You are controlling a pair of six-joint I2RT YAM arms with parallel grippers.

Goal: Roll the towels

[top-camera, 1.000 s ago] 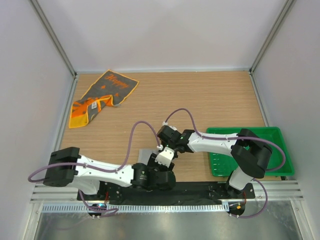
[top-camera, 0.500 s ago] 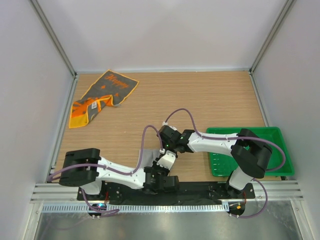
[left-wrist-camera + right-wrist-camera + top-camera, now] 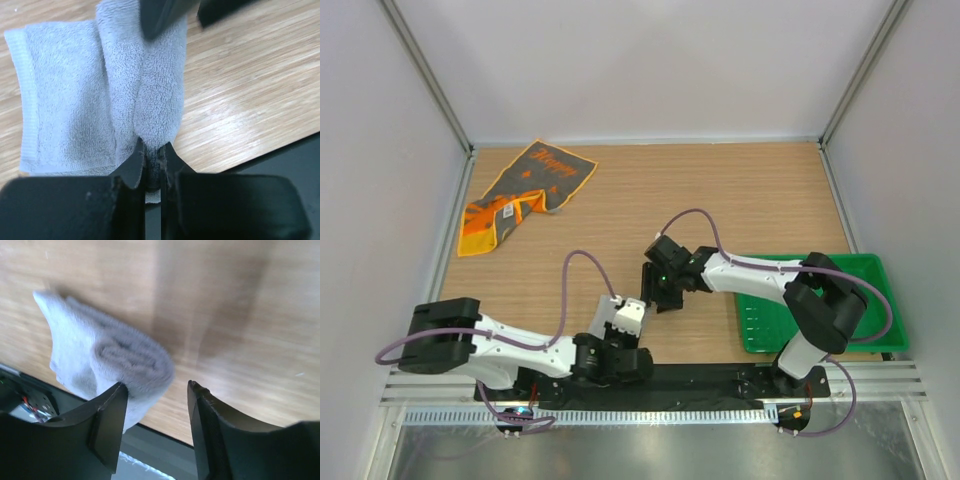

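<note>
The light grey towel (image 3: 100, 90) lies partly rolled on the wooden table near its front edge, with a thick fold running down its right side. My left gripper (image 3: 152, 150) is shut on the near end of that fold. In the top view the left gripper (image 3: 623, 322) covers most of this towel. My right gripper (image 3: 156, 385) is open just beyond the towel's far end, with the rolled end (image 3: 130, 360) beside its left finger and bare wood between its fingers. In the top view the right gripper (image 3: 656, 290) hovers mid-table. The dark grey and orange towel (image 3: 525, 190) lies rumpled at the far left.
A green plastic tray (image 3: 770, 335) sits at the right front, under the right arm. A black strip (image 3: 280, 165) runs along the table's near edge, partly under the left gripper. White walls and metal posts close in the table on three sides.
My left gripper has closed on the near end of the grey towel. My right gripper has opened, let go of the towel and drawn back a little toward the far right.
</note>
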